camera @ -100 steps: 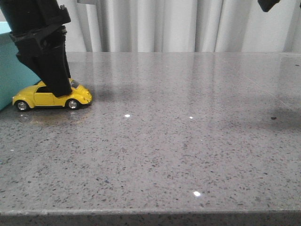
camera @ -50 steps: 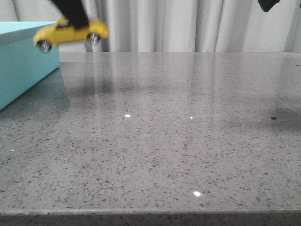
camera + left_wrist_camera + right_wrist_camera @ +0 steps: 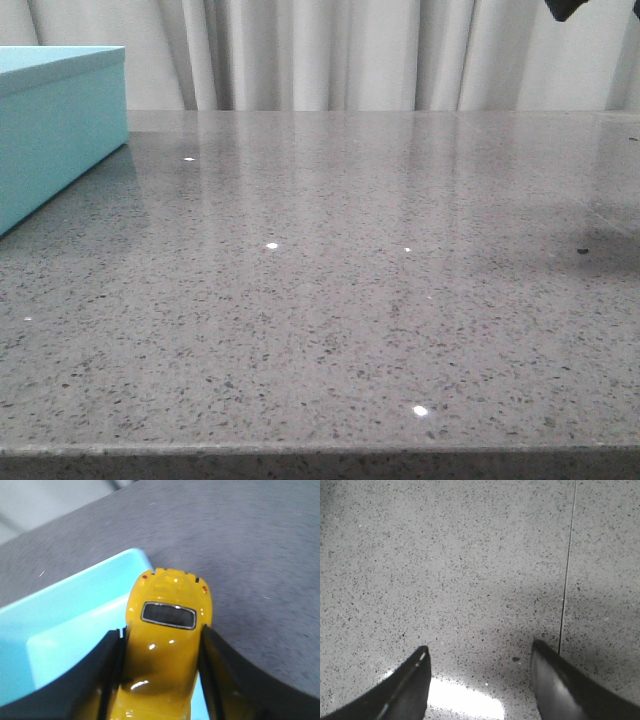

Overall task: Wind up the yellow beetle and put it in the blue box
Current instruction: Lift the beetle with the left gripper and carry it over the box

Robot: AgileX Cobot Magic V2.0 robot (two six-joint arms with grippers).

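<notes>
In the left wrist view my left gripper (image 3: 162,635) is shut on the yellow beetle (image 3: 167,630), its black fingers pressed on both sides of the car. The car hangs in the air above the corner of the blue box (image 3: 70,630). In the front view the blue box (image 3: 55,125) stands at the far left; the car and the left gripper are out of that view. My right gripper (image 3: 480,660) is open and empty above the bare tabletop. Only a dark tip of the right arm (image 3: 570,8) shows at the front view's top right.
A grey speckled stone tabletop (image 3: 350,280) fills the front view, with its front edge at the bottom. White curtains (image 3: 350,50) hang behind the table. A thin seam (image 3: 567,565) runs across the tabletop in the right wrist view.
My left gripper has lifted the yellow beetle off the table, up and out of the front view's top, to above the blue box. The right arm has not moved.
</notes>
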